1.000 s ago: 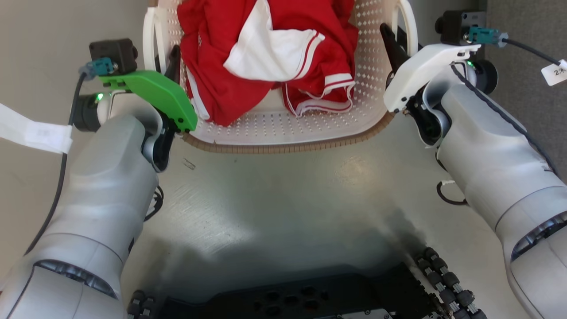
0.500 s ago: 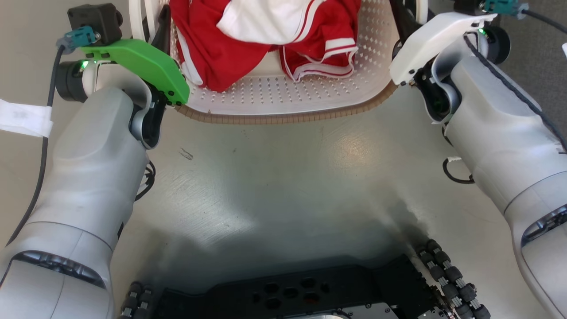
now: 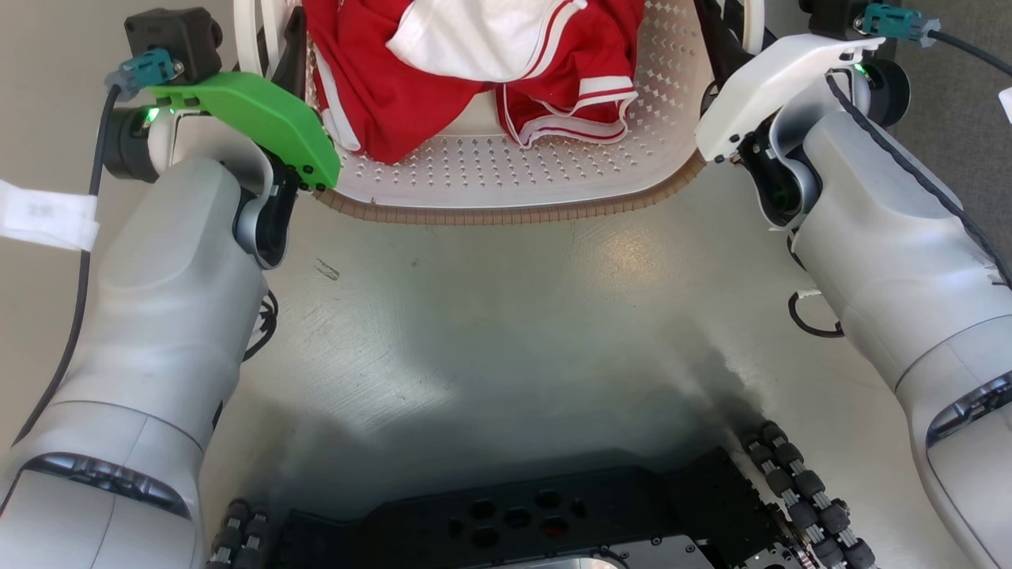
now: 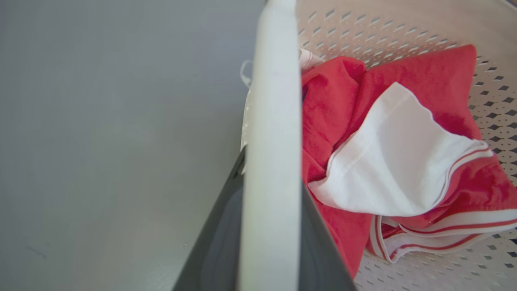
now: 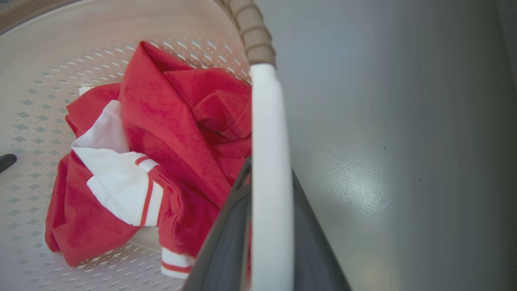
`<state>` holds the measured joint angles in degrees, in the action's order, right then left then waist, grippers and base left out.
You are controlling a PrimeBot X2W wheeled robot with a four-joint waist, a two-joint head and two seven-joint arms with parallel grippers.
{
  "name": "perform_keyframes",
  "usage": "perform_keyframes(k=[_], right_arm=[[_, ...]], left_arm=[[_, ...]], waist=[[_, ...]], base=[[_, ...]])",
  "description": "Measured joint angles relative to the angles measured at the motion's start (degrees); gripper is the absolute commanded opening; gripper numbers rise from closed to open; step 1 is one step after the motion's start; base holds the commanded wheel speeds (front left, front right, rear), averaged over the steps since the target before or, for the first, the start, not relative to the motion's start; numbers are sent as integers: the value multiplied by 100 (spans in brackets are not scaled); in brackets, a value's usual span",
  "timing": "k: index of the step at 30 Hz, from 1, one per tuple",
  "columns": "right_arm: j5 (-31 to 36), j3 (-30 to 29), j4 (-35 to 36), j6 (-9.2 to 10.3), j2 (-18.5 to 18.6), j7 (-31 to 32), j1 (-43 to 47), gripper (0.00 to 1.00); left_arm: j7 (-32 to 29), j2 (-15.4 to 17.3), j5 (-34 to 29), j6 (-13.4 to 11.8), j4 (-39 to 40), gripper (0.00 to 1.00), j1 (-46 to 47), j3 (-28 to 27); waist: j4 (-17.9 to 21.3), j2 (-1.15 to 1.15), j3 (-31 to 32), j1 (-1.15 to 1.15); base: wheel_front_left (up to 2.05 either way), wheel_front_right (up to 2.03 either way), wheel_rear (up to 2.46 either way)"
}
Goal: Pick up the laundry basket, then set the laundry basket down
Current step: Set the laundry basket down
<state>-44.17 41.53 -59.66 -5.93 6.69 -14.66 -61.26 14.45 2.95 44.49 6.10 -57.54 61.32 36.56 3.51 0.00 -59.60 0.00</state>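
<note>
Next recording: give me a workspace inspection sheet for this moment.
Surface: pale glossy floor, one small scuff.
Job's things: laundry basket, held by both side handles.
Clutter: red and white garment inside the basket.
Tools: left tool shut on the left handle; right tool shut on the right handle.
Cables: black cable with white tag at the left wrist; black loop by the right forearm.
Surroundings: robot's dark base; darker grey flooring at right.
</note>
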Motion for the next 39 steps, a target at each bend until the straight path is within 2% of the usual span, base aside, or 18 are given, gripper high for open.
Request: perform_keyframes(k=[12,13,14,15,16,17,21,39], right_arm=[[137,-114,-14,-2,-75,0,26,0],[138,-126,-14,-2,-79,0,26,0],[142,-138,-14,-3,-80,0,26,9],[152,-149,-15,-3,-87,0,26,35],[178,-152,-22,-12,-86,0,26,65],[204,-152,-26,-38,-87,0,32,100],[248,-157,-29,-60,-145,0,42,100],[341,-350,-202,-60,-149,0,286,100]], left_arm=[[24,-1,-91,1,-11,0,-53,-140],[32,-3,-91,2,-27,10,-55,-143],[42,-8,-91,3,-60,30,-56,-143],[57,-11,-91,27,-107,64,-58,-142],[57,-8,-91,45,-120,100,-59,-142],[52,-11,-91,63,-135,100,-62,-134],[46,-96,-91,101,-182,100,-146,-119],[45,-107,-264,101,-487,100,-327,-166]], waist=[[19,0,-29,0],[20,0,-29,0],[21,0,-27,0],[23,0,-25,0],[25,0,-21,0],[28,0,-17,0],[36,0,16,0],[57,0,441,0]], base=[[0,0,0],[0,0,0],[0,0,0],[0,0,0],[0,0,0],[0,0,0],[0,0,0],[0,0,0]])
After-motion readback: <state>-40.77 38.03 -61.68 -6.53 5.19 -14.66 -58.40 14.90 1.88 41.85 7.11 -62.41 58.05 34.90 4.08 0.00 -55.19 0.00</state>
